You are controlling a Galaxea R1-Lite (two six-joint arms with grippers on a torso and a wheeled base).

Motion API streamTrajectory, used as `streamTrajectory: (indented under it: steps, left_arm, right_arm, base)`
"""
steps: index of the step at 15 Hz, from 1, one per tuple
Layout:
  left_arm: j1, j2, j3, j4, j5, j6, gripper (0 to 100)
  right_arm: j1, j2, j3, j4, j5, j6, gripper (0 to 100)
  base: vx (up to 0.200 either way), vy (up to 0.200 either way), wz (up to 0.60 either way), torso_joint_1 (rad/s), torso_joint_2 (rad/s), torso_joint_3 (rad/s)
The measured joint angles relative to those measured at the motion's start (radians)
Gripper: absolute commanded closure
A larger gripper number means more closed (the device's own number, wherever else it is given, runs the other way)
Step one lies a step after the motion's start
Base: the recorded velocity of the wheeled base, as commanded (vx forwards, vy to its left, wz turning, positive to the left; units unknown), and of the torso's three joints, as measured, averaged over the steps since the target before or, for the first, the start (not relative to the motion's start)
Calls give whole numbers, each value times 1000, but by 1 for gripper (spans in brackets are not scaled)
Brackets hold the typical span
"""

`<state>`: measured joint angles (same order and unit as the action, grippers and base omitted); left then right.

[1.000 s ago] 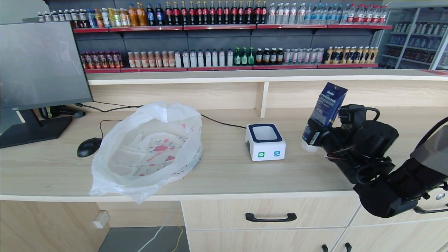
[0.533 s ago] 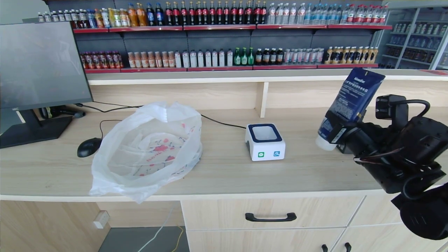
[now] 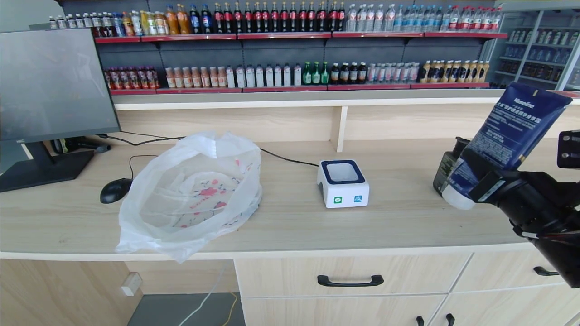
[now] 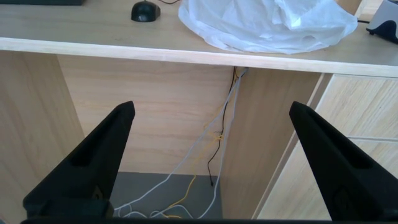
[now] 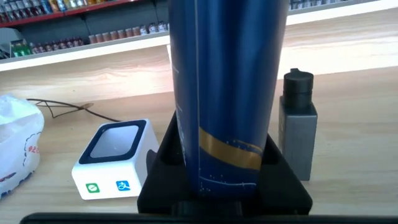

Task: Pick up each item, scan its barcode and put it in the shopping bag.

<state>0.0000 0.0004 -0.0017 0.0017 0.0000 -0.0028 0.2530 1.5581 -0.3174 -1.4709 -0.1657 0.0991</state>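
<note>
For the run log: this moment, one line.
right gripper shut on blue tube, right of scanner | left gripper open, empty | shopping bag left of scanner

light: bright, even | shadows: soft under shopping bag (image 3: pixel 195 194) | glare: dull sheen on monitor (image 3: pixel 54 81) | edges: bowed

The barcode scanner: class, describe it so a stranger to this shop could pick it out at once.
Find the long wooden counter below the drinks shelves. Near its middle, right of the white shopping bag, stands the barcode scanner. It alone is a small white cube with a dark blue rim round its top window.
</note>
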Motion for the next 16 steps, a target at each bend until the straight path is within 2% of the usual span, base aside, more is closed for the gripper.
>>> streamTrajectory:
  steps: [3, 5, 10, 14, 16]
  left_arm:
    - [0, 0, 0, 0, 0, 0, 0]
    - [0, 0, 0, 0, -1, 0, 0]
    - [0, 0, 0, 0, 0, 0, 0]
    - [0, 0, 0, 0, -1, 0, 0]
    - [0, 0, 0, 0, 0, 0, 0]
  right_arm:
    - [0, -75, 77, 2, 19, 21, 100]
    - [1, -114, 113, 2, 99, 29, 100]
    - [13, -167, 150, 1, 124, 31, 100]
    - [19, -193, 231, 0, 214, 31, 100]
    - [47, -195, 210, 7, 324, 39, 100]
  base:
    - [0, 0, 0, 0, 0, 0]
    - [0, 0, 0, 0, 0, 0]
    - [0, 0, 0, 0, 0, 0]
    - [0, 0, 0, 0, 0, 0]
    - [0, 0, 0, 0, 0, 0]
